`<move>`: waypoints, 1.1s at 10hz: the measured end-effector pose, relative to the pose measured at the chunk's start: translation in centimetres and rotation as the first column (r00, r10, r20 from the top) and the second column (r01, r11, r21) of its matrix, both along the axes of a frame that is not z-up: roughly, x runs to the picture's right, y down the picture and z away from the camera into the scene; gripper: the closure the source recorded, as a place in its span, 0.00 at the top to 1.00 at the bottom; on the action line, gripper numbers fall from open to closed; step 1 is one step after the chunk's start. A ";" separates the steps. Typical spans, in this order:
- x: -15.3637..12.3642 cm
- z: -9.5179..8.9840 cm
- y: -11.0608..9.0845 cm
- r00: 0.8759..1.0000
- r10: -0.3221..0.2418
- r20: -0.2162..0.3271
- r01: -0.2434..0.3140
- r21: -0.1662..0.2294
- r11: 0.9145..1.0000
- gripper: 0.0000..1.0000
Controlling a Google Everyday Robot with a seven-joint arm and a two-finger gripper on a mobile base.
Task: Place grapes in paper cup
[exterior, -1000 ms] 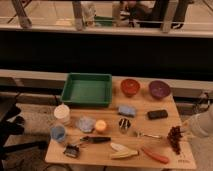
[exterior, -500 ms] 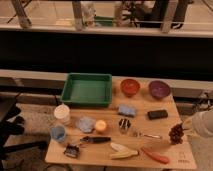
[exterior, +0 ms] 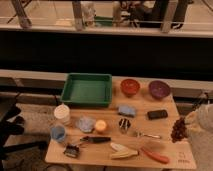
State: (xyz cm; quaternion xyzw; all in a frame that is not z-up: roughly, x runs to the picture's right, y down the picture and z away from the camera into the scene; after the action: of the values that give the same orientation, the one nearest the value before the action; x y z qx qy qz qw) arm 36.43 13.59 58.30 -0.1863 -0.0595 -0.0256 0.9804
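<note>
The hand (exterior: 189,123), at the 3 o'clock edge of the counter (exterior: 165,102), is closed on the grapes (exterior: 178,130), which hang above the surface, well apart from the paper cup (exterior: 62,114) at 9 o'clock.

Honestly there's nothing here I can actually read. The only thing that looks like print is a faint mark on the tabletop (exterior: 165,100) near its front right corner, and it's way too blurry to make out any letters or numbers. None of the stuff sitting on the tabletop shows a label or brand I could name either. The tool (exterior: 192,122) is over the right edge, holding the grapes (exterior: 178,130), no markings readable on it.
</note>
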 end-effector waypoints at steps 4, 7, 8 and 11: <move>-0.9 -2.8 -2.0 0.999 -0.017 0.036 0.015 0.053 0.999 0.00; -3.6 -3.8 -2.5 0.994 -0.060 0.094 0.053 0.081 0.995 0.00; -5.4 -4.1 -2.8 0.988 -0.091 0.126 0.080 0.093 0.992 0.00; -9.5 -4.9 -3.5 0.965 -0.166 0.204 0.144 0.119 0.982 0.00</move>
State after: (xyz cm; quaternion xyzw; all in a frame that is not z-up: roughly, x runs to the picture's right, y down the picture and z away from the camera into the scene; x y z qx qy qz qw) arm 26.97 10.04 53.42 -0.1356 -0.1479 -0.1251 0.9717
